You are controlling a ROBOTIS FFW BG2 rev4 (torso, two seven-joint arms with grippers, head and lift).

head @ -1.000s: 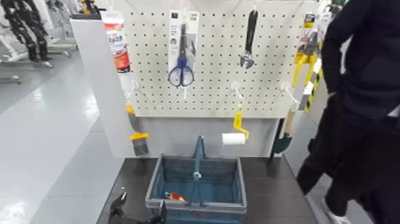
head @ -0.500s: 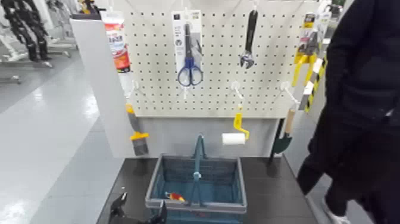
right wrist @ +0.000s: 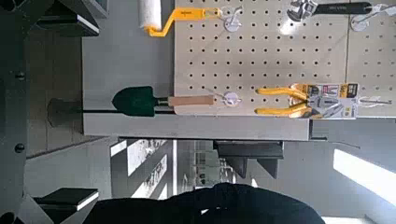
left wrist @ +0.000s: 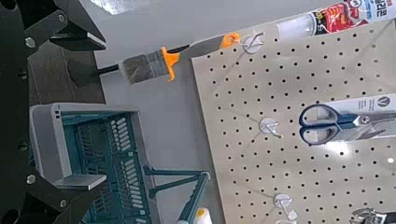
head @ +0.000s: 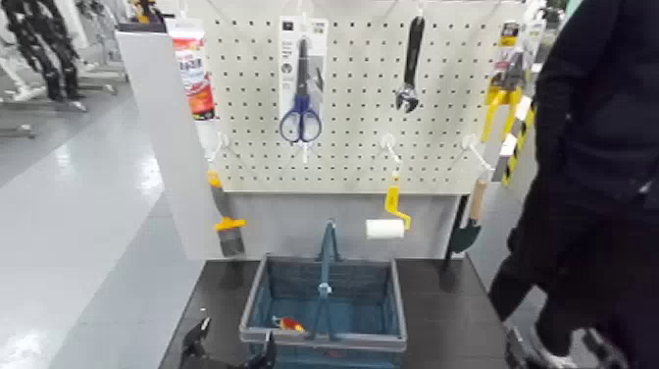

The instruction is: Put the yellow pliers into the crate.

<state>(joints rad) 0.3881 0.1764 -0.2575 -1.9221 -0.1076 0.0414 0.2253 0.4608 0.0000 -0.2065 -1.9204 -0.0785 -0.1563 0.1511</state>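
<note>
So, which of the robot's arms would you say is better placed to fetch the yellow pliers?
Probably the right: the yellow pliers hang at the pegboard's right end, on the right gripper's side, while the left gripper is across the crate.

Bright, even, cool light fills the room in the head view, bouncing off the pale floor (head: 88,216) in white patches at the left of the frame, while the person's dark clothing (head: 598,147) on the right swallows nearly all detail and the small print on the hanging cards is too soft to read. In the left wrist view a pale glare spot sits on the pegboard just below the scissors' packaging (left wrist: 360,119) at right. The right wrist view has a blown-out white strip of light (right wrist: 366,177) at lower right, with a greyer, dimmer background along the bottom.
</note>
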